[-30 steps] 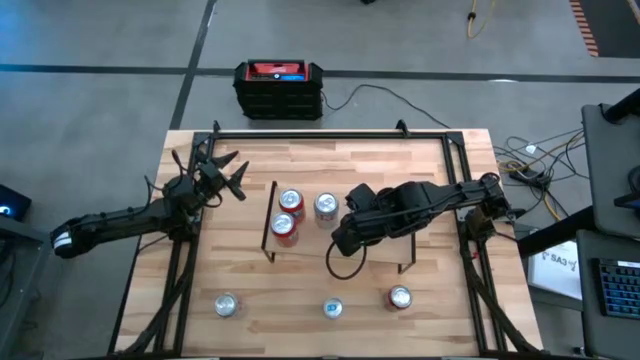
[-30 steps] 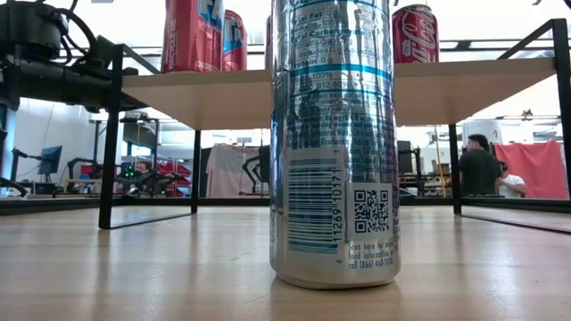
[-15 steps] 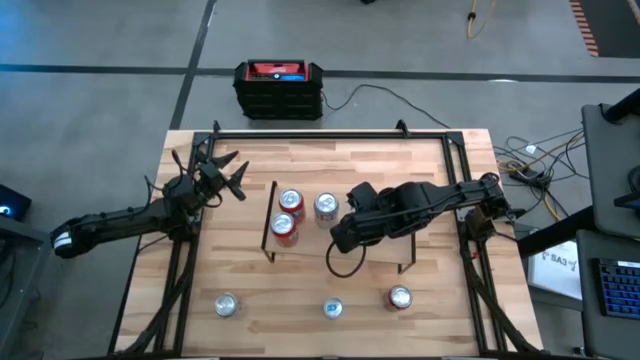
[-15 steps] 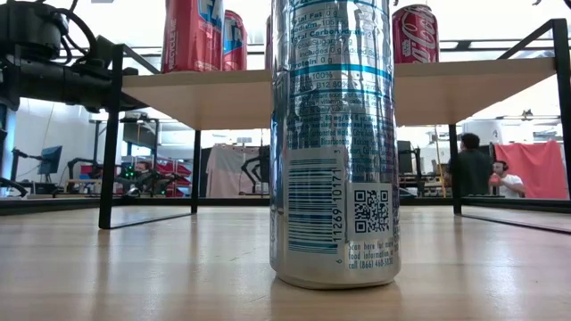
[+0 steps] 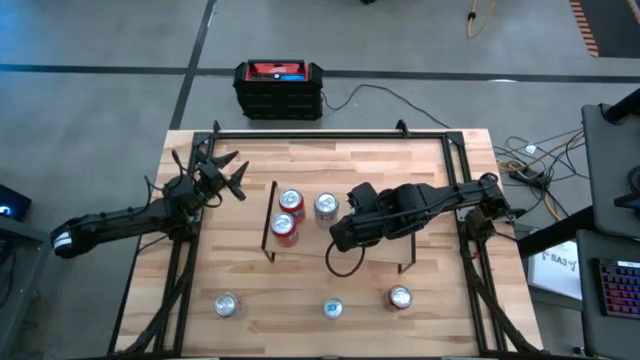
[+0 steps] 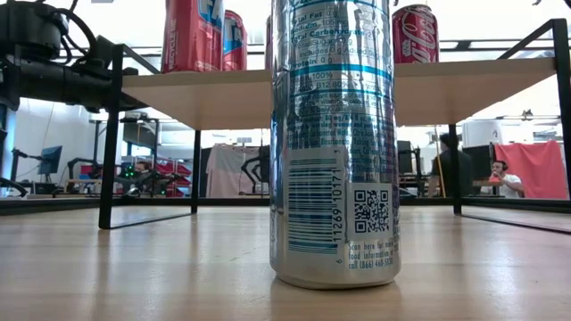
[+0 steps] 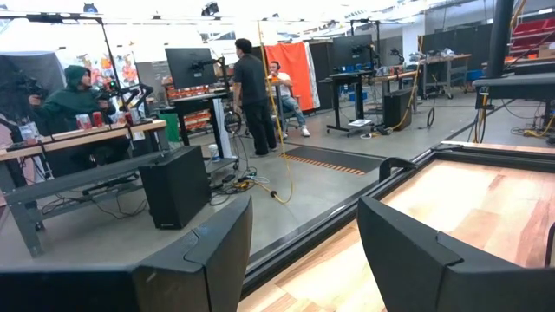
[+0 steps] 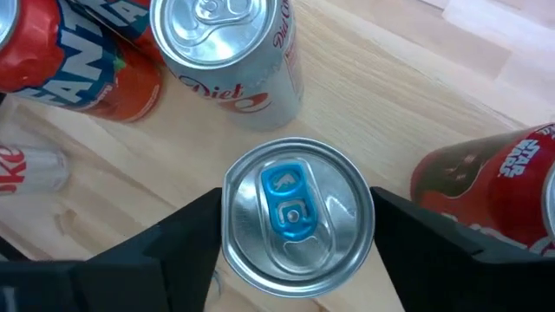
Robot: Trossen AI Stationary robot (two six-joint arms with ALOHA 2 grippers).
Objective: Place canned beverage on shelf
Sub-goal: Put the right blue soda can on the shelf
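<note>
Four cans already stand on the shelf [image 5: 385, 245], going by the high and low views, and a fifth is with the right claw above the board, so the task looks well advanced, with three more cans left on the counter [image 5: 440, 170]. Going left to right: the left claw [image 5: 222, 176] waits over the counter's far left, well apart from the shelf, fingers spread and holding nothing. On the shelf's left part sit a red can [image 5: 284, 228], a second can [image 5: 291, 201] just behind it, and a silver Diet can [image 5: 326, 206] to their right. Next comes the right claw [image 8: 299, 227], over the shelf's middle, its fingers on either side of a silver can [image 8: 297, 218] with a blue tab; they sit close against its sides, but whether they grip it I cannot tell. Whether that can rests on the board is not clear. Along the near edge of the counter stand a left can [image 5: 227, 305], a blue-tab can [image 5: 333, 308] and a right can [image 5: 399, 297], none yet shelved.
</note>
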